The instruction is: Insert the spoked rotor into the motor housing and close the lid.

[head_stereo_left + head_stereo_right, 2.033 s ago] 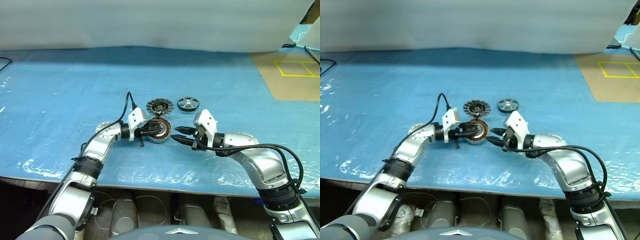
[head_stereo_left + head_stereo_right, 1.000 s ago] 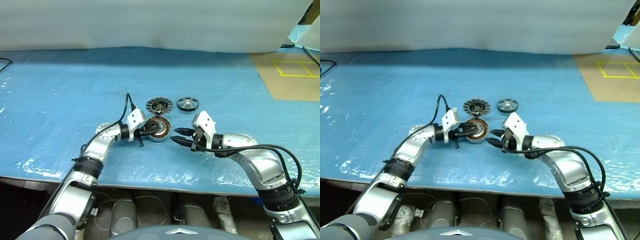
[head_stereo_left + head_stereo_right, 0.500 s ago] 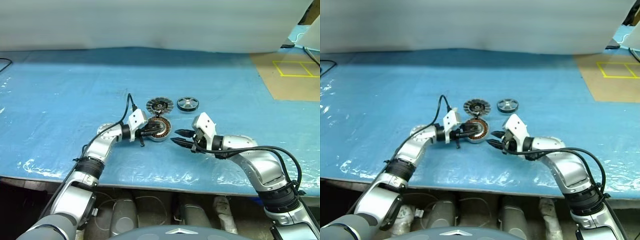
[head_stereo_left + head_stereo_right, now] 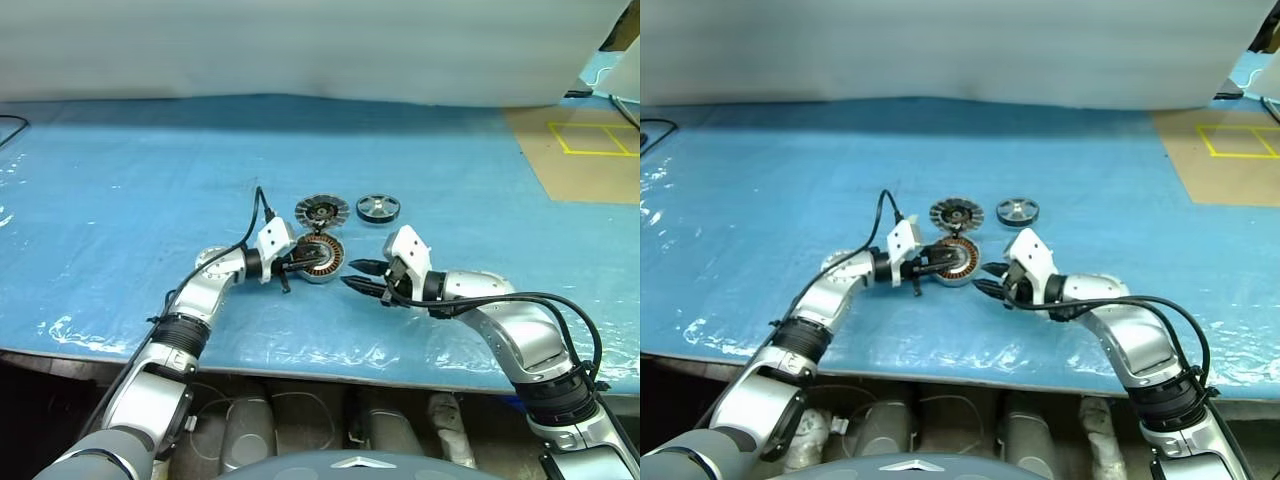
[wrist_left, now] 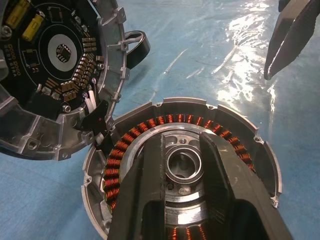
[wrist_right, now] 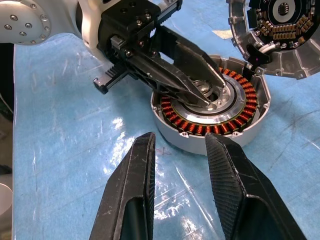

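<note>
The motor housing (image 4: pixel 322 258), a silver ring with copper windings, lies flat on the blue sheet. My left gripper (image 4: pixel 308 262) reaches over it from the left. In the left wrist view its two fingers (image 5: pixel 145 190) stand apart on either side of the central hub (image 5: pixel 185 165). The lid lies just beyond the housing, with its dark circuit face (image 5: pixel 50 60) up and its rim touching the housing's rim. The spoked rotor sits to the right of the lid. My right gripper (image 4: pixel 350 274) hovers open just right of the housing, holding nothing.
A wrinkled blue plastic sheet (image 4: pixel 120 180) covers the table, whose front edge runs close below my arms. A white sheet hangs along the far side. Brown board with yellow tape (image 4: pixel 590 150) lies at the far right. A black cable (image 4: pixel 250 225) loops off my left wrist.
</note>
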`<state>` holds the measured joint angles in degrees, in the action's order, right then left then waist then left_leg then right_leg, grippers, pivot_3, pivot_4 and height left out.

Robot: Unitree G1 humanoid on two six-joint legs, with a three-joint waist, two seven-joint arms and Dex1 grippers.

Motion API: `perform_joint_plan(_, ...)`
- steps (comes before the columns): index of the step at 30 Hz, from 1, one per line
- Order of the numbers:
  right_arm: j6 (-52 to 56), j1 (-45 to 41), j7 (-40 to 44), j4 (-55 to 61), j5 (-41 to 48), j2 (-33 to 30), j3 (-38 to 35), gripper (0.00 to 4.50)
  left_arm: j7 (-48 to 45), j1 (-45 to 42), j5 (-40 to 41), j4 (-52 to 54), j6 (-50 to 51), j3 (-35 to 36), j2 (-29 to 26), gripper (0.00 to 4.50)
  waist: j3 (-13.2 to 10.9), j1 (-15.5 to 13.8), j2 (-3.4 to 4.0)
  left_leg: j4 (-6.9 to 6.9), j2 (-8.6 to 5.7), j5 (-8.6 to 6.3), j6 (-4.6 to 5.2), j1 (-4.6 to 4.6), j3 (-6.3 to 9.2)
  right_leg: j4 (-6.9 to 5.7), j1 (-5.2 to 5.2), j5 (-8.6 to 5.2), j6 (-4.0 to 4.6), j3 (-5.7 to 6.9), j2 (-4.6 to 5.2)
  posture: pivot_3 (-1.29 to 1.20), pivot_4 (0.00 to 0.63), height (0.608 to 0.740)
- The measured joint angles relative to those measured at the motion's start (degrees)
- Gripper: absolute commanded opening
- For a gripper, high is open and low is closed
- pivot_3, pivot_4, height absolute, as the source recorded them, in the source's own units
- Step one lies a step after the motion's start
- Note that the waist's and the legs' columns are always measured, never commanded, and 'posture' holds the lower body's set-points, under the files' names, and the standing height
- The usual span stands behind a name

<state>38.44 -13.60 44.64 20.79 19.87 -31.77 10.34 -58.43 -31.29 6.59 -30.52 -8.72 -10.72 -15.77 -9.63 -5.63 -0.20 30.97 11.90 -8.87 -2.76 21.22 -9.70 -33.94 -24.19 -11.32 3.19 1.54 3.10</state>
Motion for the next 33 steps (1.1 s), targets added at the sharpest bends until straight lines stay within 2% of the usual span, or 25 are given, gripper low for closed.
perform_joint_plan(2,0.00,0.00,-0.02,0.00,-0.17,0.00,0.00,1.62,0.52,0.01,-0.28,-0.02,-0.21,0.03,-0.05,2.63,0.00,0.05,0.00,-0.01,0.00,0.00,0.00,0.00,0.00,0.01,0.00,0.02,0.03,0.00,0.00,0.00,0.150,0.740)
perform_joint_plan(10,0.01,0.05,-0.01,0.01,-0.33,0.25,0.01,1.62,2.98,0.10,1.29,-0.02,0.62,1.55,0.46,2.63,0.00,0.12,0.00,0.01,0.00,0.00,0.00,0.00,0.00,0.00,-0.01,-0.03,-0.10,0.00,0.00,0.00,0.150,0.740)
perform_joint_plan(12,0.03,0.16,0.03,0.01,-0.20,0.27,0.00,1.62,0.28,1.17,4.40,2.78,2.91,2.42,-0.13,2.63,0.00,0.12,0.00,0.00,0.00,0.00,0.00,0.02,0.00,0.01,-0.02,0.02,-0.01,0.00,0.00,0.00,0.150,0.740)
perform_joint_plan(16,0.34,-0.09,0.47,0.03,1.11,0.56,-0.24,1.62,-6.55,6.05,16.58,16.14,14.23,5.45,-2.76,2.63,0.00,0.18,0.00,-0.08,0.02,0.00,0.00,0.10,0.00,0.02,-0.14,0.08,0.21,0.00,-0.02,0.00,0.150,0.740)
perform_joint_plan(19,0.49,-1.17,1.31,-0.04,2.02,0.57,-0.59,1.05,-7.82,8.06,21.34,21.47,19.05,8.21,-5.32,2.66,0.00,0.20,0.01,-0.09,0.01,0.00,0.00,0.08,-0.01,0.01,-0.13,0.08,0.20,0.01,-0.03,0.00,0.150,0.740)
perform_joint_plan(22,0.11,-2.57,2.11,-0.55,2.25,1.10,-0.38,0.03,-7.75,10.74,22.27,22.25,20.50,9.86,-7.60,2.66,0.00,0.28,0.01,-0.06,0.01,0.00,0.00,0.03,-0.02,0.01,-0.09,-0.10,-0.11,0.00,-0.02,0.00,0.150,0.740)
perform_joint_plan(27,-2.34,-5.72,3.05,-5.51,0.76,3.41,2.31,0.03,-6.66,15.75,22.09,22.31,19.18,11.52,-8.25,2.66,0.00,0.19,0.01,-0.08,0.05,0.00,0.00,0.07,-0.02,0.01,-0.11,-0.02,0.01,0.02,-0.04,0.00,0.150,0.740)
perform_joint_plan(33,-7.09,-13.11,4.00,-17.82,-2.63,9.52,6.18,0.03,-6.11,21.59,20.98,25.76,15.18,12.59,-9.00,2.66,0.01,0.91,-0.02,-0.06,0.12,0.00,0.00,0.07,-0.02,0.00,-0.11,0.06,0.17,0.04,-0.07,0.00,0.150,0.740)
